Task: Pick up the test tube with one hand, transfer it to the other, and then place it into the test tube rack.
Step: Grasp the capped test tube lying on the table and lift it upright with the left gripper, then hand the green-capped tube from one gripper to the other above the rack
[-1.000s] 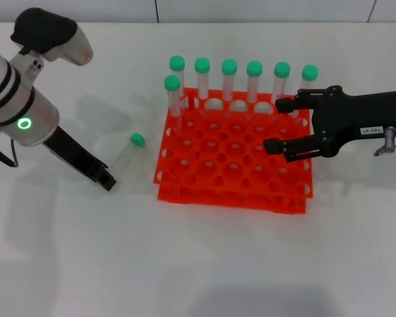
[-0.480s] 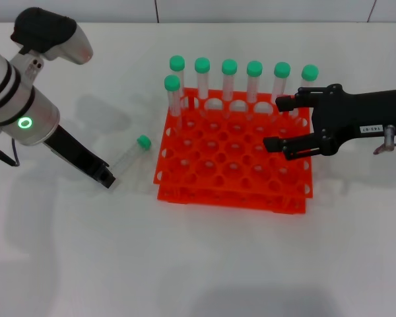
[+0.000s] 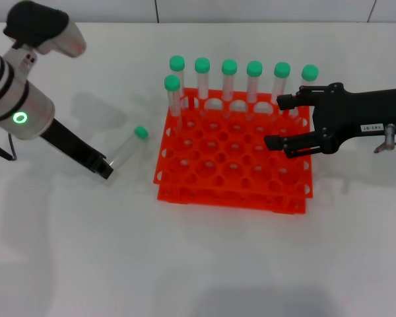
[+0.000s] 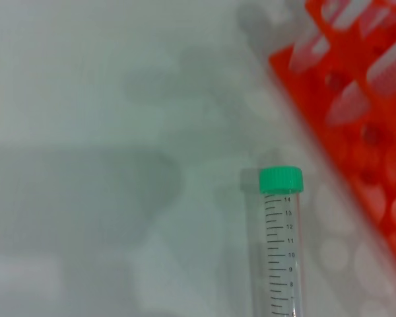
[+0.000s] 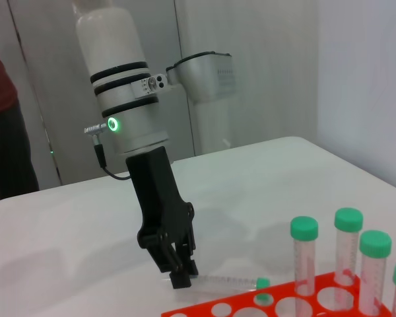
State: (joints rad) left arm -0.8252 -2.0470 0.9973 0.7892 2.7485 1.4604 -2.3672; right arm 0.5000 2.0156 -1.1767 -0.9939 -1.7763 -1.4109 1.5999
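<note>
— Left of the test tube rack (image 3: 234,155), your left gripper (image 3: 104,169) slants down, fingers pinching the test tube (image 3: 127,147) by its base; the cap rests on the table.
— Any markings?
— Graduations 7–14 on it. Your right gripper (image 3: 276,122) hovers spread over the rack, its white label unreadable.

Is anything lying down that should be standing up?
Yes. One test tube lies on the table by the left gripper, beside the test tube rack, while the other tubes stand upright.
</note>
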